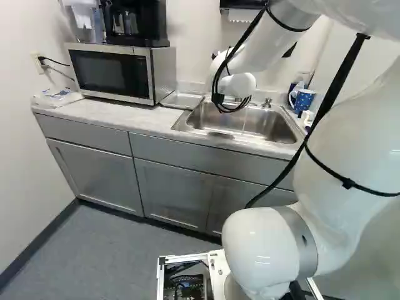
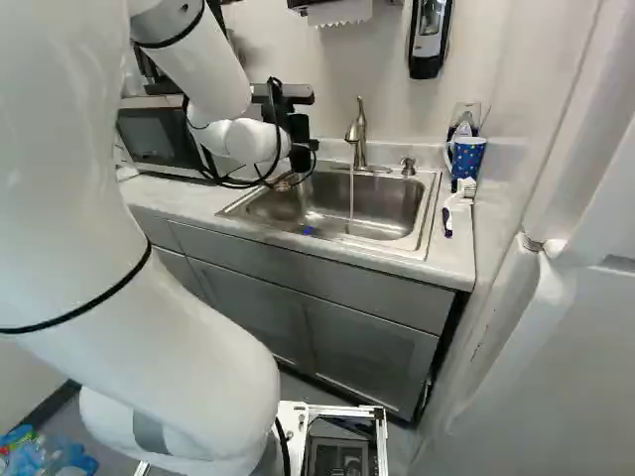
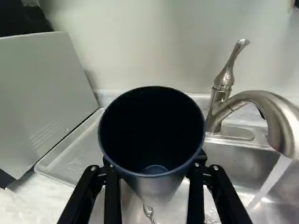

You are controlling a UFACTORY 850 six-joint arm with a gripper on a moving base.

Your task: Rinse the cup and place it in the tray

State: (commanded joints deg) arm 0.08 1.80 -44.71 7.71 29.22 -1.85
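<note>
Wrist view — jaws pinching smooth, dark, round-mouthed cup (image 3: 152,122) — curved brushed-metal faucet (image 3: 281,116) beside, running.

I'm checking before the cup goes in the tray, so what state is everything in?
Cup: held, not in the tray
Gripper: shut on the cup
Faucet: on, water running
Tray: visible part bare
Microwave: door closed
Cabinet doors: closed
Blue mug: upright

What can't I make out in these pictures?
- Whether the cup holds water: wrist view, too dark inside.
- The pincer's grip: left base view, behind the arm.
- Part of the tray: wrist view, behind the cup.
- The microwave's far side: wrist view, cut off by the edge.
</note>
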